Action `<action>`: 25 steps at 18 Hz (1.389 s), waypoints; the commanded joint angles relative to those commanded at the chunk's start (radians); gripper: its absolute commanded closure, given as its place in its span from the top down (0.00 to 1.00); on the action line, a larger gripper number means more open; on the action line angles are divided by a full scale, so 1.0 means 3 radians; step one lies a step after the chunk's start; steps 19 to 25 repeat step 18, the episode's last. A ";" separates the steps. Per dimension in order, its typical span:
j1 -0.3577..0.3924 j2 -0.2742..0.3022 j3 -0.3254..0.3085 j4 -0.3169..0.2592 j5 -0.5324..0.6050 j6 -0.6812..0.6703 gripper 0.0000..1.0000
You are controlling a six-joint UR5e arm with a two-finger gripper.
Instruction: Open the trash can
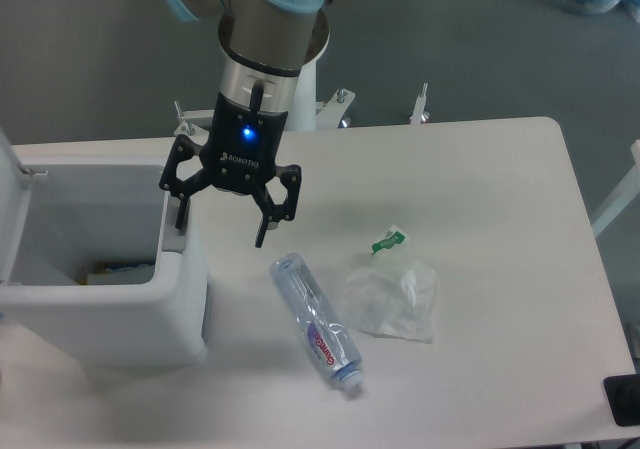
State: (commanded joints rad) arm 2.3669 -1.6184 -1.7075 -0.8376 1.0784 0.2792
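Observation:
The white trash can (110, 314) fills the left side of the table, and its lid (12, 204) stands raised at the far left edge. The inside is exposed, with some items lying at the bottom. My gripper (222, 227) hangs open over the can's right rim. Its left fingertip (182, 219) rests at the grey push-button tab (172, 241), and the right finger hangs over the table beside the can. Nothing is held between the fingers.
A clear plastic bottle (316, 323) lies on the table just right of the can. A crumpled clear plastic bag (392, 296) with a small green piece (388, 238) lies further right. The table's right edge is near a dark object (622, 399).

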 joint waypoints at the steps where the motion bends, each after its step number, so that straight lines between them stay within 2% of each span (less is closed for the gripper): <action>1: 0.0000 0.0025 0.0061 0.0000 0.0005 0.0035 1.00; 8: 0.0296 0.0036 0.0343 -0.0020 0.0158 0.0209 1.00; 10: 0.0358 0.0051 0.0353 -0.0031 0.0458 0.0408 1.00; 13: 0.0419 0.0051 0.0292 -0.0056 0.1113 0.0806 1.00; 14: 0.0455 0.0051 0.0267 -0.0061 0.1201 0.0944 1.00; 18: 0.0588 0.0077 0.0164 -0.0061 0.1242 0.1273 1.00; 25: 0.0588 0.0077 0.0164 -0.0061 0.1242 0.1273 1.00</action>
